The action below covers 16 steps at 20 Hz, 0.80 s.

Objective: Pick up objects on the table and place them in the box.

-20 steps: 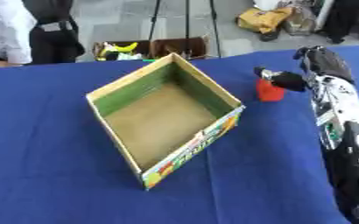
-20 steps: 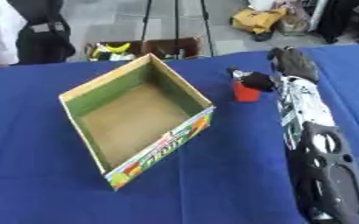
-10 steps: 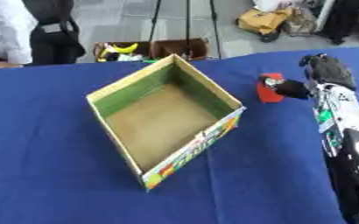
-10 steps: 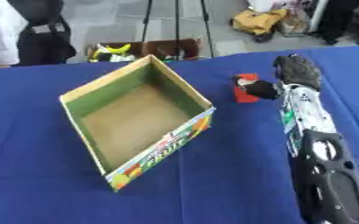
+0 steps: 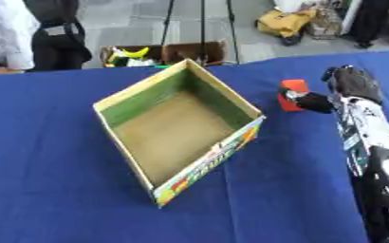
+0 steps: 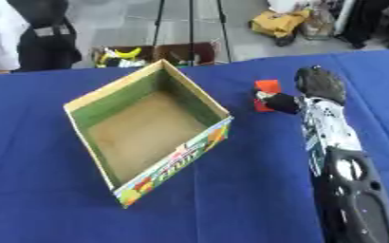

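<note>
Progress stood at the very start when you reached this point: the box was bare inside, nothing yet dropped onto its brown floor, and the one object I could see on the tabletop, a small red block, lay outside it, just off the box's right-hand corner. Your right robot hand had its thumb against the near side of that red block, with the back of the hand arched beside it. I could not tell whether the fingers had curled round the block or merely rested near it, since the hand hid them. The left robot hand showed in neither eye view. By my judgement the grasp, the lift, the carry leftward over the rim and the drop were all left to do.

As for the materials: the box was open-topped cardboard, square with thin straight walls, green on the inner faces, plain tan on the floor, and printed with bright fruit colours on the outer front panel. It sat turned cornerwise to you. The red block looked flat-faced and hard-edged, matte, probably light. The tabletop wore a blue cloth, smooth and even. Your forearm carried a glossy black-and-white shell.
</note>
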{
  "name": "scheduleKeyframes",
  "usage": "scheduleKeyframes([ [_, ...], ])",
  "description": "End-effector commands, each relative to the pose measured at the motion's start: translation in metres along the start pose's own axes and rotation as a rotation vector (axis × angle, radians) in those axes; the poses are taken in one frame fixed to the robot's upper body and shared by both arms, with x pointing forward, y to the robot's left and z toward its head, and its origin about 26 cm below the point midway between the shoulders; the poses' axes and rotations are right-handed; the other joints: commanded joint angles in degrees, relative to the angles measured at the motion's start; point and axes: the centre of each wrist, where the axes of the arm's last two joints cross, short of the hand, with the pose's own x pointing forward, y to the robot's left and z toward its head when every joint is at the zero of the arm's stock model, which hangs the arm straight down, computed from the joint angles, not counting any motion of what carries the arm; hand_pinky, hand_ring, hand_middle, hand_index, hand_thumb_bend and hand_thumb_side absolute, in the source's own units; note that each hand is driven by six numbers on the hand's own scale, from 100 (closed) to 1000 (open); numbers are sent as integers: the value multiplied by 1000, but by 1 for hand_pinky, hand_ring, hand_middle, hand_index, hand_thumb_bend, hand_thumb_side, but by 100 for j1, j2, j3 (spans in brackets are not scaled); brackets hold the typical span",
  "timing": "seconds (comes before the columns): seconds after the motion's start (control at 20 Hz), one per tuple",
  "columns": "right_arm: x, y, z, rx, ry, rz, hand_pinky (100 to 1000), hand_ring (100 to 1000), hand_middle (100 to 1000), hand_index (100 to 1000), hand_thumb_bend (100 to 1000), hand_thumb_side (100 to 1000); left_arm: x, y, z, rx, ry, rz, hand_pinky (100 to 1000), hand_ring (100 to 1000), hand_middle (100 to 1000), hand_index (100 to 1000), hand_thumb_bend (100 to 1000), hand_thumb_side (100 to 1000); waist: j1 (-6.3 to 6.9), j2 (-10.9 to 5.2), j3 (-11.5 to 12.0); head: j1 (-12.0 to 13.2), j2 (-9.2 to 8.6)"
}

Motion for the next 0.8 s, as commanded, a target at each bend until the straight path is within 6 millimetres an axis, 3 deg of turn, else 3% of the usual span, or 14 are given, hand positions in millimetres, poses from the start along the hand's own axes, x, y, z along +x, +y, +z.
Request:
scheduleKeyframes([
  [0.05,1,-10,0,-33,3,-28,568,651,591,788,650,842,6,2,-5,-4,-28,-10,438,580,651,914,518,932,-8,-97,-3,-22,-87],
  [0.8,11,-2,4,-50,44,-112,520,612,550,791,622,817,7,1,-6,-6,-28,-7,438,581,651,915,519,929,-25,-64,24,-47,-142],
])
